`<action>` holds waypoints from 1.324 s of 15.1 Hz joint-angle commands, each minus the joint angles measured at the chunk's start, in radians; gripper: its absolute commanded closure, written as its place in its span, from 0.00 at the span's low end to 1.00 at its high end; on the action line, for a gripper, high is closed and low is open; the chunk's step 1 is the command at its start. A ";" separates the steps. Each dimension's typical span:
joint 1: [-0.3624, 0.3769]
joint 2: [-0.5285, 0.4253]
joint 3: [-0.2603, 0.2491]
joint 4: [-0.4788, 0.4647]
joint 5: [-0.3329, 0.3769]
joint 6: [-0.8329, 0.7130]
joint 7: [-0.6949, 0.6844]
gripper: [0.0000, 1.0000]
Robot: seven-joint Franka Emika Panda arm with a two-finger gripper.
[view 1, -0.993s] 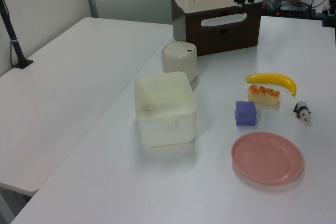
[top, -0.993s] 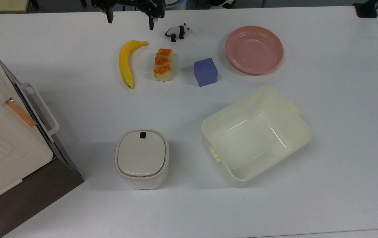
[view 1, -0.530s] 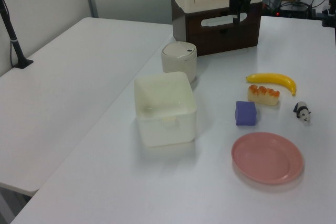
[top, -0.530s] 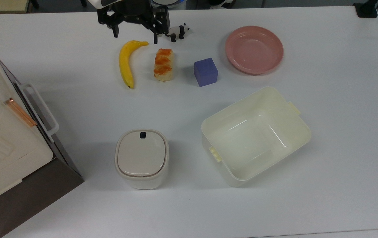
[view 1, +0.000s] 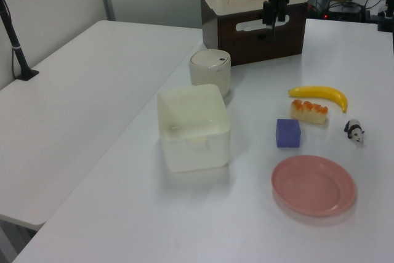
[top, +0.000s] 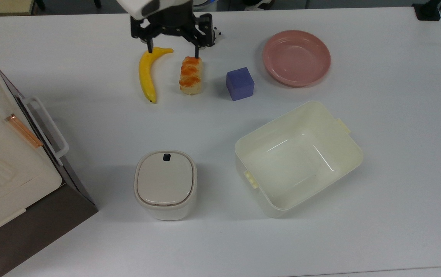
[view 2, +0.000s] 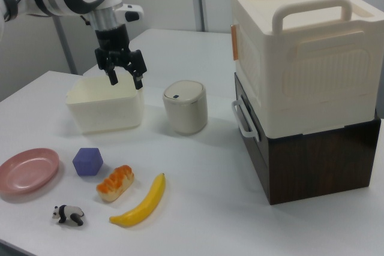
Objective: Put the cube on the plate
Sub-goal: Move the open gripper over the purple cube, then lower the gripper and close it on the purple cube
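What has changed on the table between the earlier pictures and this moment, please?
The gripper has moved down the top view and toward the top view's right, open and empty, now above the banana and bread roll. It covers most of the panda there. The cube, plate and tub stayed put.

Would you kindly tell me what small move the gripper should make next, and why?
Probably shift toward the top view's right until over the cube: the open gripper hangs empty above the banana and bread, while the cube sits untouched beside the plate.
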 commanded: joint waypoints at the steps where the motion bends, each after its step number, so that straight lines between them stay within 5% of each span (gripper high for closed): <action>1: 0.048 -0.007 -0.004 -0.033 -0.017 0.022 0.002 0.00; 14: 0.212 -0.020 -0.001 -0.212 0.001 0.030 0.080 0.00; 20: 0.223 -0.027 0.003 -0.328 0.023 0.106 0.062 0.00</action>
